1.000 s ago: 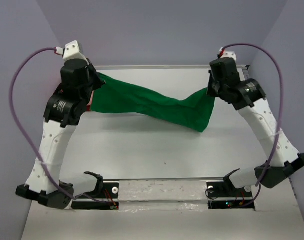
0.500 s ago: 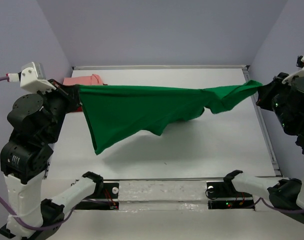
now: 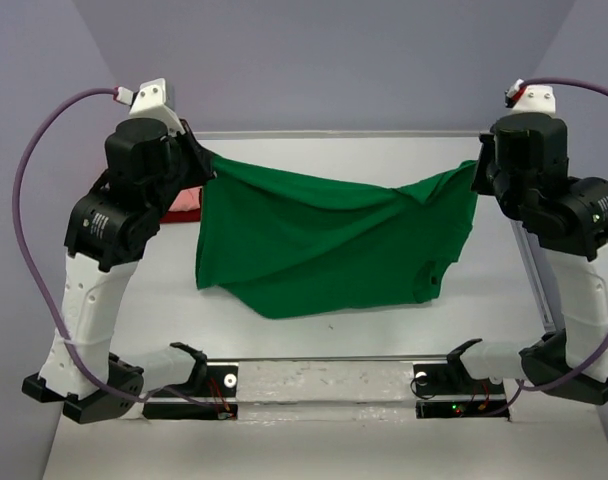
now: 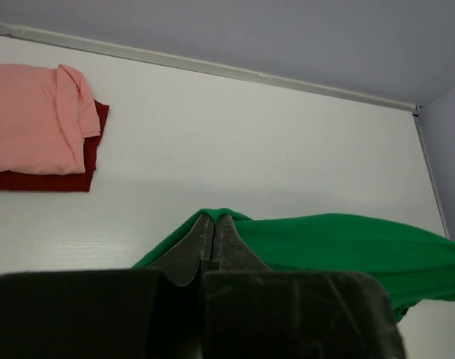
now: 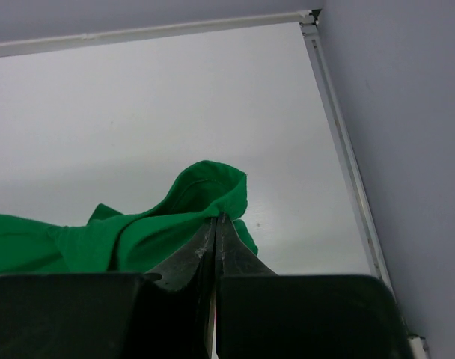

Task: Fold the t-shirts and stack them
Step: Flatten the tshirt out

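Note:
The green t-shirt hangs spread in the air between my two arms, its lower edge drooping toward the table. My left gripper is shut on its left corner, up at the back left. My right gripper is shut on the opposite corner, at the back right. The salmon pink t-shirt lies folded on top of the dark red t-shirt at the table's back left, mostly hidden behind my left arm in the top view.
A raised rail runs along the table's back edge and another along the right edge. Purple walls close in behind and on both sides. Both arm bases sit on the mounting bar at the near edge.
Both arms swung apart and forward half a second ago, stretching the green shirt, then came back toward the rear. The shirt now hangs wider and flatter than a second ago.

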Controlling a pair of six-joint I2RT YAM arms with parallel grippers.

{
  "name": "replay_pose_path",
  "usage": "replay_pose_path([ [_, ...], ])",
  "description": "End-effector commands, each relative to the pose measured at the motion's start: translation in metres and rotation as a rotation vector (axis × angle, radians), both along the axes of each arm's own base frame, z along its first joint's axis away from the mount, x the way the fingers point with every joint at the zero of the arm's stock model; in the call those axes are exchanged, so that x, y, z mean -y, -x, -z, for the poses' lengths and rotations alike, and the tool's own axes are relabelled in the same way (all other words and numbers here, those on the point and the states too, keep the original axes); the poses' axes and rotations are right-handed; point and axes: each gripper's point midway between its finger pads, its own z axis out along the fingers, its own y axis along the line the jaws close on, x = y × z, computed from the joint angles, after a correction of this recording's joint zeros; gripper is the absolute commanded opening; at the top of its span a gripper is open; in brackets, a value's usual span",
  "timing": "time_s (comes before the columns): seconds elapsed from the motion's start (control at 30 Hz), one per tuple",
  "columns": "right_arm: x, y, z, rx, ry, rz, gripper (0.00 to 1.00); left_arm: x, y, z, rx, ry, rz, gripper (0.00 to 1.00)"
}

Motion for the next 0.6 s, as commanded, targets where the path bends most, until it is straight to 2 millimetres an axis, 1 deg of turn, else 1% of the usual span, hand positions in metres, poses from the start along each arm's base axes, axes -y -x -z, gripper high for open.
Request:
replay_pose_path([
  [0.0,0.027,0.036,-0.043,0.178,-0.059,0.026,0.0,-0.017,0.047,-0.061,0.196,0.076,0.023,0.0],
  [0.07,0.032,0.045,-0.046,0.194,-0.068,0.026,0.0,-0.022,0.056,-0.061,0.207,0.087,0.019,0.0],
  [0.1,0.036,0.057,-0.05,0.216,-0.089,0.015,0.0,-0.024,0.059,-0.059,0.205,0.088,0.014,0.0],
  [0.13,0.037,0.062,-0.05,0.222,-0.096,0.008,0.0,-0.031,0.071,-0.064,0.236,0.103,0.007,0.0],
  [0.2,0.04,0.073,-0.053,0.242,-0.117,-0.008,0.0,-0.036,0.082,-0.068,0.262,0.105,0.012,0.0],
  [0.23,0.044,0.084,-0.057,0.268,-0.137,-0.015,0.0,-0.041,0.093,-0.071,0.282,0.111,0.014,0.0],
  [0.3,0.044,0.093,-0.056,0.273,-0.158,-0.041,0.0,-0.047,0.101,-0.073,0.297,0.112,0.005,0.0],
  [0.33,0.046,0.1,-0.058,0.288,-0.173,-0.045,0.0,-0.052,0.11,-0.076,0.319,0.124,0.003,0.0],
  [0.43,0.047,0.108,-0.056,0.279,-0.195,-0.054,0.0,-0.055,0.119,-0.079,0.342,0.135,0.007,0.0],
  [0.53,0.05,0.114,-0.062,0.303,-0.204,-0.061,0.0,-0.055,0.119,-0.082,0.349,0.135,0.008,0.0],
  [0.57,0.05,0.115,-0.069,0.325,-0.209,-0.063,0.0,-0.053,0.119,-0.085,0.356,0.138,0.019,0.0],
])
